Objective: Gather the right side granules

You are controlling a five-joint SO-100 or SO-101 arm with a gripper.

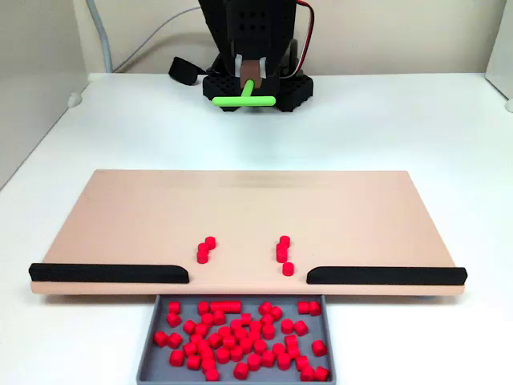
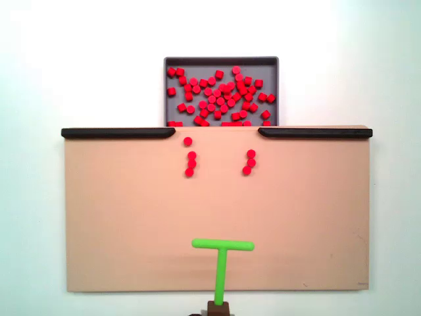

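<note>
Two small granule clusters (image 1: 284, 254) on board (image 1: 240, 208)

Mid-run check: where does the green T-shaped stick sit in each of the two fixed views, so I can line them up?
In a fixed view: the green T-shaped stick is at top centre, held at the gripper, beyond the board's far edge.
In a fixed view: the stick is at bottom centre, over the board, crossbar toward the pellets.
Shared landmark: the grey tray of red pellets, opposite the stick.
</note>
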